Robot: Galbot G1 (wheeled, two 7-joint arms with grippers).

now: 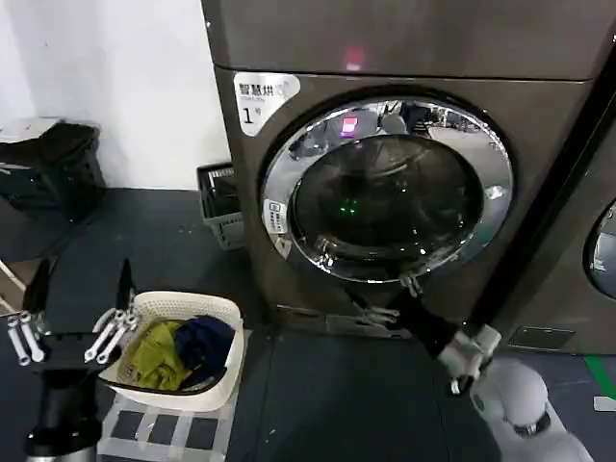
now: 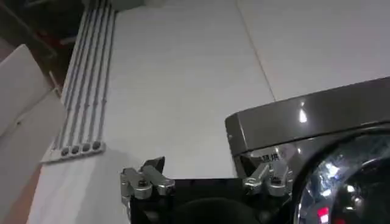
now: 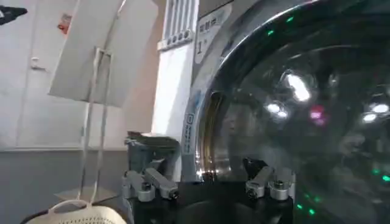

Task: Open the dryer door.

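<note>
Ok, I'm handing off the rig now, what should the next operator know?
Right hand: reached in to the lower rim of the large round chrome-ringed glass dryer door; grip state unclear.
Left hand: open, parked low on the robot's left, beside the white laundry basket holding green and blue clothes.
Dark grey-brown dryer with the "1" sticker: door looks shut against its front.
Done: right arm brought up to the door.
Left: catch the door rim and swing it open.

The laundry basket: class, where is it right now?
In the head view, the white laundry basket sits on the floor at lower left, beside the left gripper, below-left of the dryer door.
</note>
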